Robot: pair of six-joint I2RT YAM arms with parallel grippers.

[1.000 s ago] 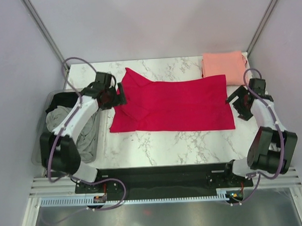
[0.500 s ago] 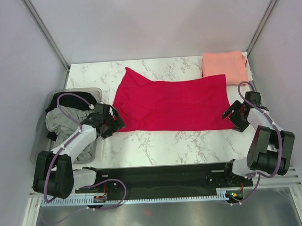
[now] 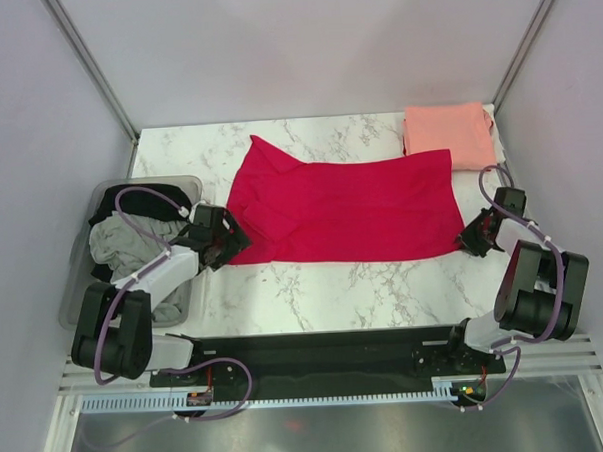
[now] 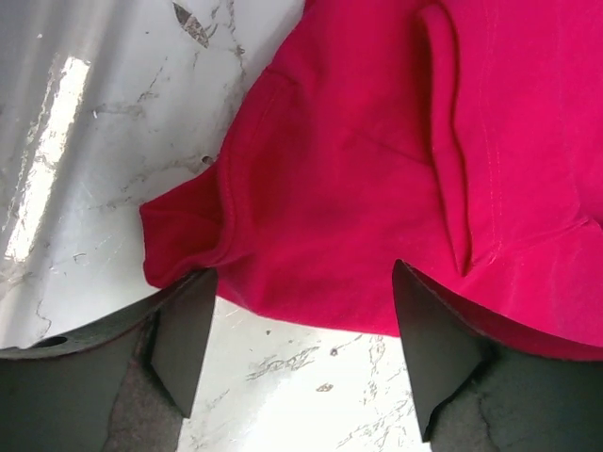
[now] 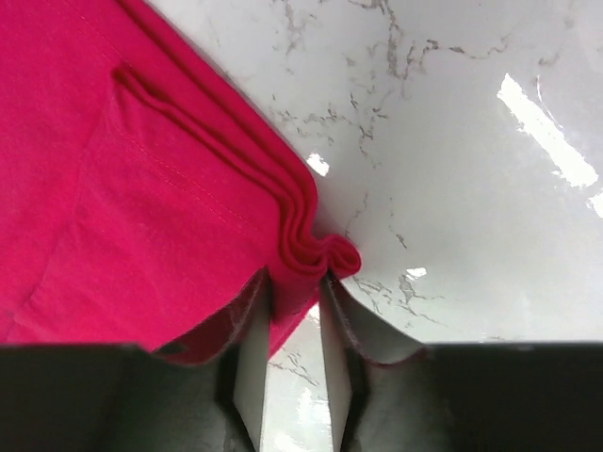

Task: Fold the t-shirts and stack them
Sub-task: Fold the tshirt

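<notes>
Four shirts are in view. One crimson red soft cloth t-shirt (image 3: 346,209) lies spread across the middle of the white marbled surface (image 3: 325,295), its long side running from 9 to 3 o'clock, with a sleeve flap pointing toward 11 o'clock. A salmon pink t-shirt (image 3: 446,135), folded into a neat rectangle, sits at the 1 o'clock corner, just beyond the red one's far right corner. At 8 o'clock a clear plastic bin (image 3: 73,308) holds a crumpled grey t-shirt (image 3: 117,244) and, behind it, a black t-shirt (image 3: 130,200).

The left tool (image 4: 306,315) is low at the red shirt's near left corner, fingers (image 4: 184,330) spread wide with the rumpled hem lying between them. The right tool (image 5: 294,282) is at the near right corner, at 4 o'clock, its fingers (image 5: 250,344) drawn nearly together and pinching the layered, bunched corner of the red cloth against the surface.
</notes>
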